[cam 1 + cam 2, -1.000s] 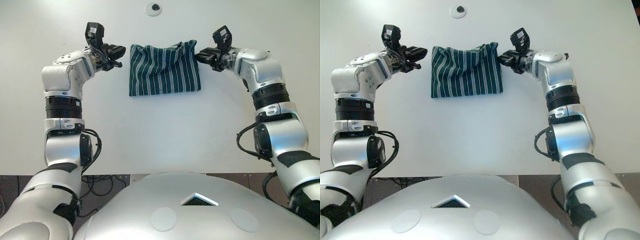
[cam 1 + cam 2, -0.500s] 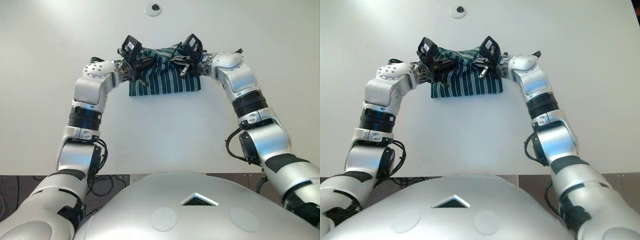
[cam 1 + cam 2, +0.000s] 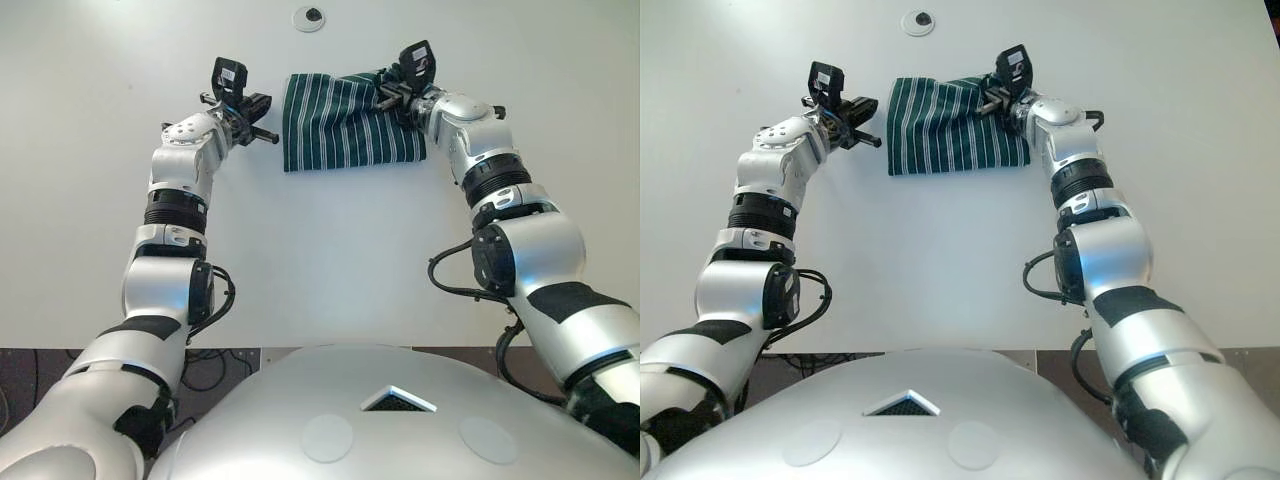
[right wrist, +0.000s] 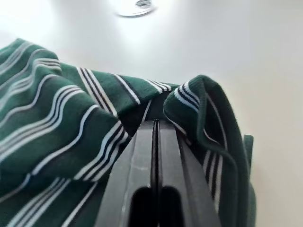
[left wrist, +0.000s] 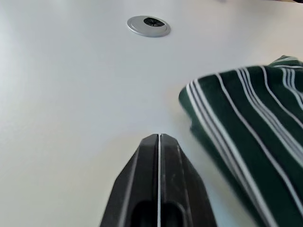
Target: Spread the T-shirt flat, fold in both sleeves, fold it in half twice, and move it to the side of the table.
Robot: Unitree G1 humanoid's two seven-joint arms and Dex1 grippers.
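Left eye view: the shirt (image 3: pixel 350 120) sat in the upper middle of the frame, folded down to a compact striped packet on the table (image 3: pixel 320 260). The right claw (image 3: pixel 385 98) was at its upper right corner, fingers together and tips in the cloth. The left claw (image 3: pixel 262 135) hung just left of the packet, apart from it, closed on nothing. The folds looked done, so I took this to be the slide to the side. Doing it well would mean dragging low and slow so the layers stayed stacked, with the left claw guarding the free edge against skew.

Right eye view: a bare strip of table showed between the left claw (image 3: pixel 868 138) and the shirt's (image 3: pixel 955 125) left edge.

Left wrist view: the left claw's (image 5: pixel 159 139) fingers were pressed flat together low over the table, with the shirt's (image 5: pixel 251 132) rounded edge just beside them.

Right wrist view: the right claw (image 4: pixel 156 124) was closed too, nosed into a raised, bunched fold of the shirt (image 4: pixel 57 118). Whether any cloth was pinched, I couldn't tell. That bunch was where I thought the fold could come undone.

As for holders, the table carried the shirt, and a round port (image 3: pixel 308 18) sat in its top beyond it.
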